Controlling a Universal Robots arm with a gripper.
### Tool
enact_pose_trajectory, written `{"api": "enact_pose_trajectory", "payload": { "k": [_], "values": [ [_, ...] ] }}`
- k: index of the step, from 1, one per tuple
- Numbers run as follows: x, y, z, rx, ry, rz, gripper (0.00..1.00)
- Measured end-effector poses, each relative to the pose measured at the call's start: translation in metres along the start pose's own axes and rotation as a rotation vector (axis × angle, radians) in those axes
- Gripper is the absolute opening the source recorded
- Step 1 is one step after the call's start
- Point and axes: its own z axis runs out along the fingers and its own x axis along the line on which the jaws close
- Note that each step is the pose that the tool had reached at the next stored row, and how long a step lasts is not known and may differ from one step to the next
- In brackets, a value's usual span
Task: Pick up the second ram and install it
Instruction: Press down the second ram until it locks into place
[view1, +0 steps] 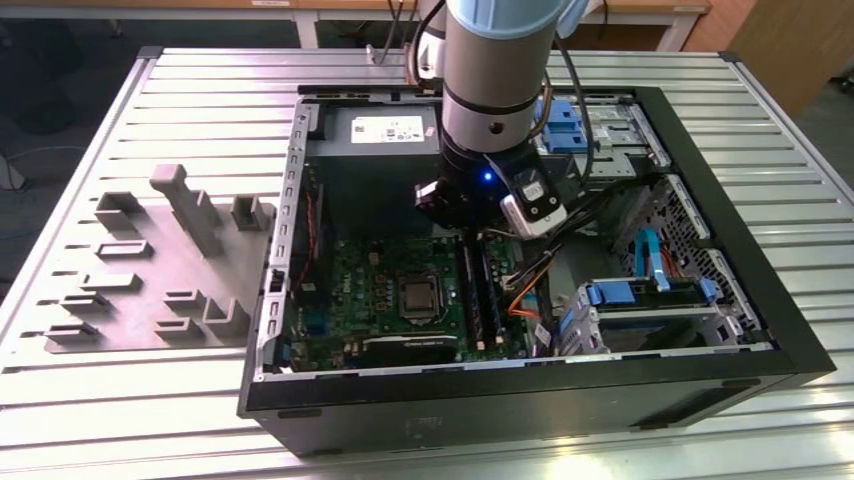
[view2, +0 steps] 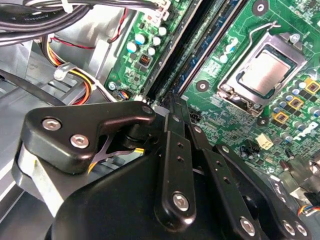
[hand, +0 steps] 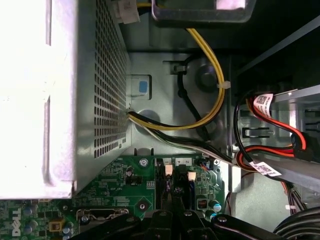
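Note:
In the exterior view my arm's wrist (view1: 497, 190) reaches down into the open computer case (view1: 747, 360), above the far end of the motherboard's (view1: 387, 290) long black slots (view1: 481, 290). In the second wrist view my gripper (view2: 172, 101) is shut, its black fingers (view2: 172, 132) pressed together with nothing visible between them, the tips just off the near end of the slots. A slim blue board edge, the ram (view2: 211, 50), lies lengthwise in one of those slots. In the first wrist view the gripper (hand: 172, 197) points at the slot ends.
The silver power supply (hand: 60, 100) and its yellow and black cables (hand: 200, 115) lie close beyond the gripper. The processor socket (view2: 265, 72) sits beside the slots. Blue drive brackets (view1: 647, 290) stand at the exterior view's right. A grey fixture tray (view1: 147, 270) lies outside the case.

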Motion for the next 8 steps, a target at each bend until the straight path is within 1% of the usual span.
{"api": "enact_pose_trajectory", "payload": {
  "k": [8],
  "values": [
    [0.0001,-0.0001,0.0018,0.0002,0.0001,0.0,0.11]
  ]
}}
